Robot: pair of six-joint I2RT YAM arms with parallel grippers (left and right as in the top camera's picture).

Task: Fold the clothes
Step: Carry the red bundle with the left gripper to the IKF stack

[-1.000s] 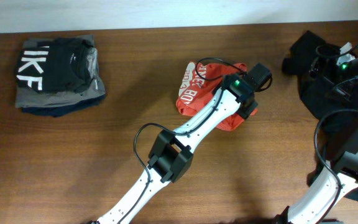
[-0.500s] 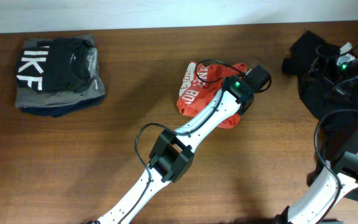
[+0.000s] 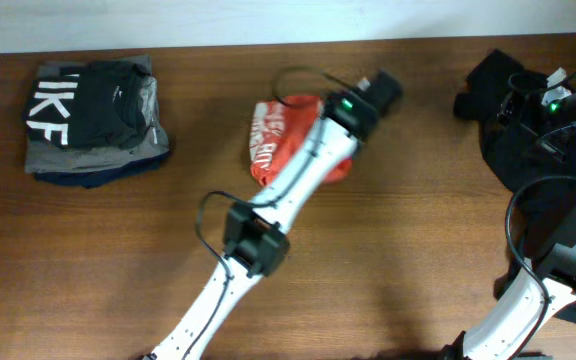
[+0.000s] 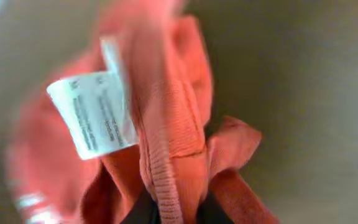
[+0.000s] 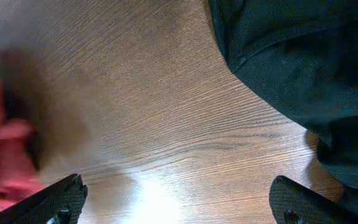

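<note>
T-shirt (image 3: 268,150), red-orange, crumpled: is being lifted and moved by the left gripper over mid-worktop (image 3: 418,220) toward the far edge. Left gripper (image 4: 174,214): jaws are pinching its ribbed seam below the white label (image 4: 92,115). Right gripper (image 5: 179,205): jaws are gaping wide, gripping nothing, beside black cloth (image 5: 291,74)

Overhead: white left arm (image 3: 298,180) lies across the red-orange cotton T-shirt (image 3: 264,150); its white lettering half covered, unreadable. Left wrist view: blurred. White sewn-in care label (image 4: 95,115), print illegible. Left gripper (image 4: 169,216) cut by bottom edge, only dark slivers. Right wrist view: red smear (image 5: 5,155) at left edge; crumpled black garment (image 5: 303,74) cut off top and right.
</note>
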